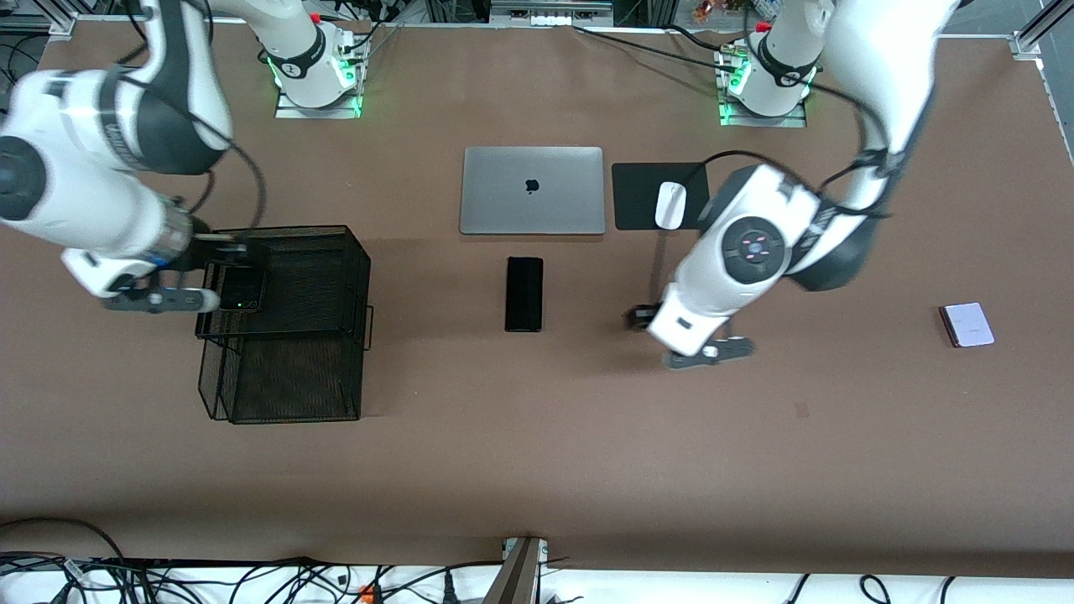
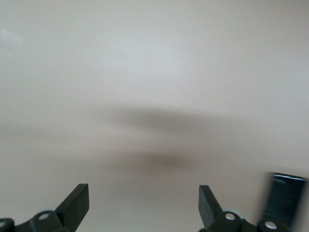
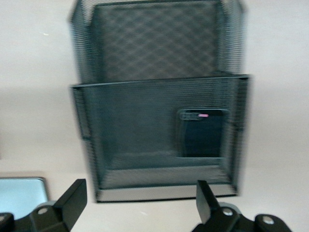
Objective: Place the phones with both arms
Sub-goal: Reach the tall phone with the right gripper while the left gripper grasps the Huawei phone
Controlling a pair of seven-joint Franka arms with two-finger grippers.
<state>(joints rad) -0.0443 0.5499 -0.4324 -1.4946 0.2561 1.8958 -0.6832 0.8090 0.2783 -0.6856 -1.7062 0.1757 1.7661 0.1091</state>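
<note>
**Three phones, two open grippers**

The right gripper hangs over the black two-tier mesh tray, jaws spread wide and empty. The small black folded phone lies in the tray's upper tier (a green dot glows on it in the front view). The only mark readable is the apple logo on the one closed grey laptop. Nearer the front camera lies the slim black phone. One white mouse sits on a black pad. The left gripper is well above bare table, jaws wide, empty. The lilac-white phone lies toward the left arm's end.
</note>
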